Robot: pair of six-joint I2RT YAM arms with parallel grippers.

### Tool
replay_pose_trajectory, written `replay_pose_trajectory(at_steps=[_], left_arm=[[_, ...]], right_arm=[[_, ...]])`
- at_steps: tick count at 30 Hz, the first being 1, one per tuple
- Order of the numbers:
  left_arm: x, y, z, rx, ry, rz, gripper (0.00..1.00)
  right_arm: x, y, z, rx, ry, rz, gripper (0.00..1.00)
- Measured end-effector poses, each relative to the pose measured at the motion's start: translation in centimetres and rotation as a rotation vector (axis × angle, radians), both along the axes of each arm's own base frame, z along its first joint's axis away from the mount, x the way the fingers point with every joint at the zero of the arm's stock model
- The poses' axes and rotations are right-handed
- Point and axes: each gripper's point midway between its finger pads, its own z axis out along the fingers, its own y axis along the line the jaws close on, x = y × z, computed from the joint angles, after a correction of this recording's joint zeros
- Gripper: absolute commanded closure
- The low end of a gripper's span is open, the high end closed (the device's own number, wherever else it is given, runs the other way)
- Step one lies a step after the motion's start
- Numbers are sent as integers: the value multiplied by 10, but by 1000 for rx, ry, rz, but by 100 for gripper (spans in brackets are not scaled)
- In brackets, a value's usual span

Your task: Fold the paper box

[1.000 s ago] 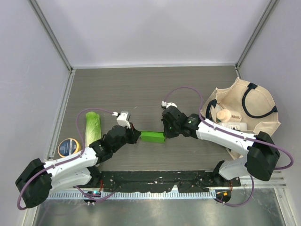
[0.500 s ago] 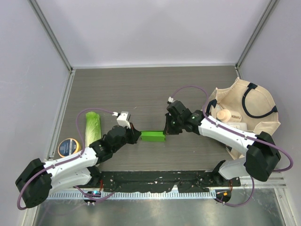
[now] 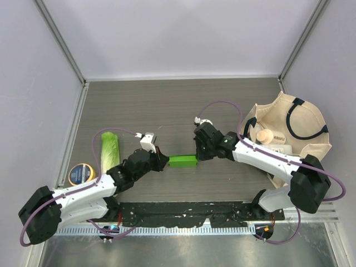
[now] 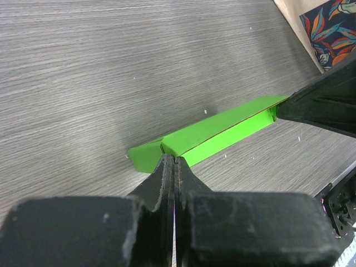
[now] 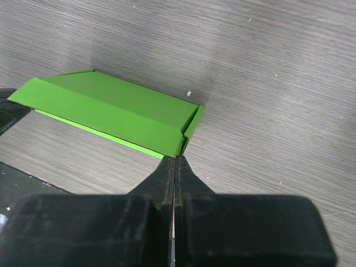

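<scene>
The paper box [image 3: 182, 161] is bright green and partly folded into a long narrow shape, held above the grey table between the two arms. My left gripper [image 3: 163, 162] is shut, its tips pinching the box's left end; the left wrist view shows the tips [image 4: 175, 160] at the near wall of the box [image 4: 222, 130]. My right gripper [image 3: 198, 155] is shut, its tips against the box's right end. In the right wrist view the tips [image 5: 176, 158] touch the corner by the small end flap of the box [image 5: 111, 108].
A pale-green cabbage [image 3: 109, 150] and a round tin [image 3: 81, 173] lie at the left. A beige tote bag [image 3: 289, 133] holding a bottle stands at the right. The arms' base rail runs along the near edge.
My right gripper drew back up and to the right from the box's right end, then came back against it. The box and my left gripper shifted slightly to the right.
</scene>
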Motion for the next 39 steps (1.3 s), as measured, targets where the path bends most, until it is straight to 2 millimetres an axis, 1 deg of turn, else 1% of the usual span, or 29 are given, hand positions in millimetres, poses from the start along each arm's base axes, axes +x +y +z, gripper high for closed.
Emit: replay_pose_trajectory(at_steps=[9, 14, 16, 17, 19, 20, 22, 23, 25, 28, 29, 32, 34, 36, 39], left_arm=[[1, -1, -1, 2, 1, 2, 100], [3, -2, -2, 2, -1, 5, 100], [4, -1, -2, 2, -2, 11, 100], [4, -1, -2, 1, -1, 12, 100], [4, -1, -2, 2, -2, 15, 100], [4, -1, -2, 1, -1, 15, 100], [4, -1, -2, 1, -1, 15, 100], [4, -1, -2, 0, 0, 16, 100], [4, -1, -2, -1, 1, 16, 100], [4, -1, -2, -1, 1, 16, 100], [4, -1, -2, -1, 1, 16, 100], [4, -1, -2, -3, 2, 17, 100], [4, -1, -1, -7, 5, 20, 100], [4, -1, -1, -12, 8, 25, 100], [4, -1, -1, -13, 9, 31, 100]], right_arm=[[2, 2, -4, -149, -116, 45, 99], [2, 5, -6, -138, -132, 47, 98], [2, 6, -6, -114, -133, 43, 93], [0, 6, -6, -99, -133, 41, 81], [-4, 6, -5, -70, -118, 34, 65], [-7, 7, -6, -56, -107, 35, 53], [-13, 9, -6, -30, -82, 36, 46], [-16, 9, -4, -15, -72, 37, 41], [-19, 11, 4, 25, -66, 33, 38], [-20, 10, 23, 99, -73, -4, 27], [-18, 9, 31, 134, -71, -40, 24], [-7, -5, 45, 246, -36, -208, 23], [-1, -13, 42, 309, 9, -323, 23], [2, -17, 30, 359, 68, -428, 23], [-2, -12, 15, 419, 145, -505, 23]])
